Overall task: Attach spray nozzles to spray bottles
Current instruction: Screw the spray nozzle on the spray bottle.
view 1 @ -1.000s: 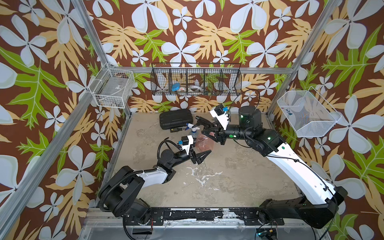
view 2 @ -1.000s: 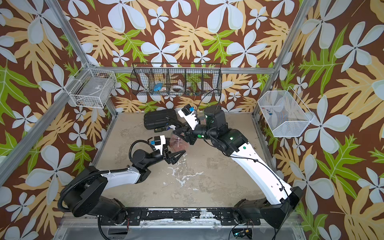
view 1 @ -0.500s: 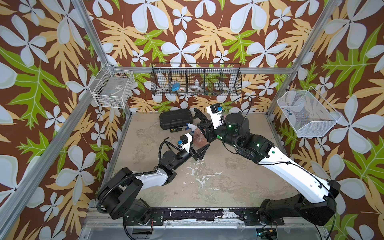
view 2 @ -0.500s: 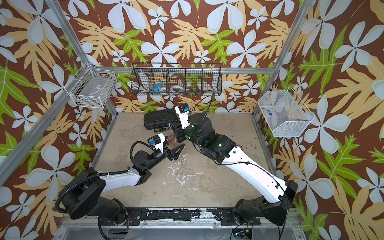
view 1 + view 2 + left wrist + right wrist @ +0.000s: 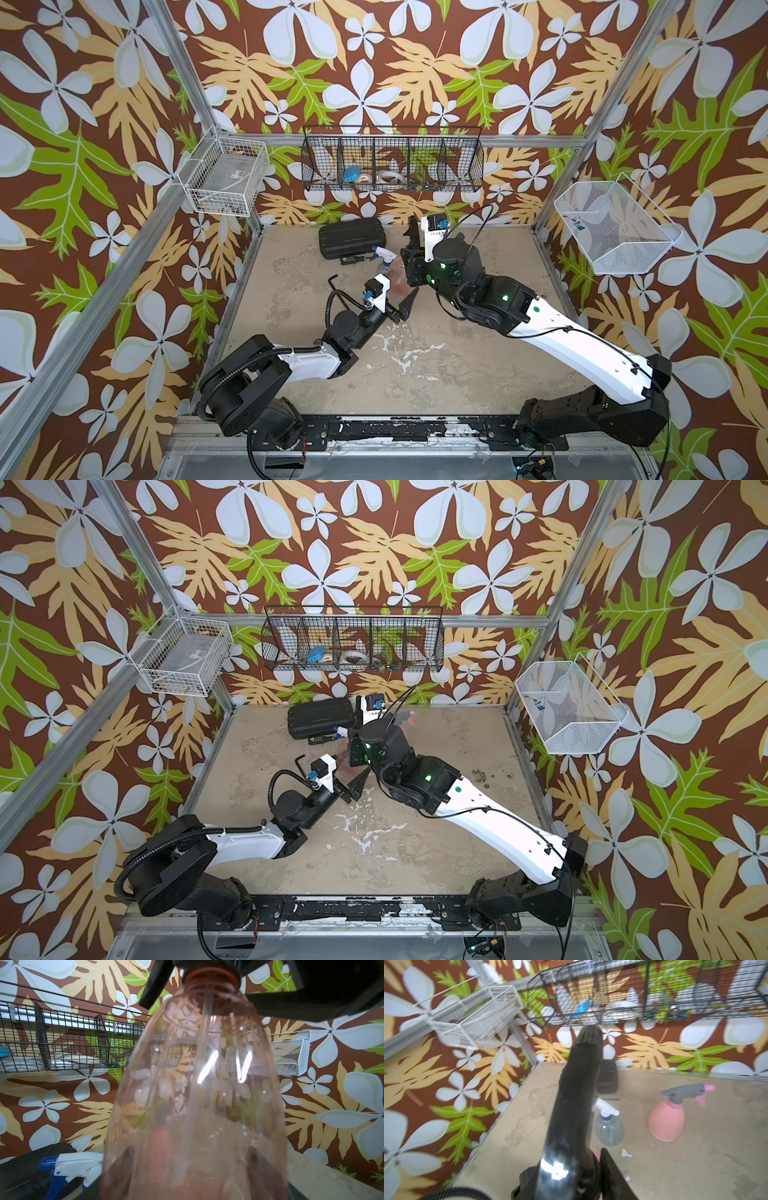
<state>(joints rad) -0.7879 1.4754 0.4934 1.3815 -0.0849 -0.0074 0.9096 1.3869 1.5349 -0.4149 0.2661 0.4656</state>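
Clamped low on its body by the left tool (image 5: 192,1176): the translucent orange rounded plastic bottle (image 5: 195,1084), held up over the beige worktop (image 5: 457,353) and tilted. On its neck (image 5: 209,976), the black plastic trigger nozzle (image 5: 577,1095) with an orange-red collar, dip tube (image 5: 204,1032) inside. Right tool (image 5: 571,1178) around that nozzle; pinching or loose, cannot tell. Risk of leaving it half threaded or crooked, if released too early. Risk also of denting the thin wall and losing the bottle while twisting. Beware the clear bluish rounded bottle (image 5: 609,1130) standing just beside.
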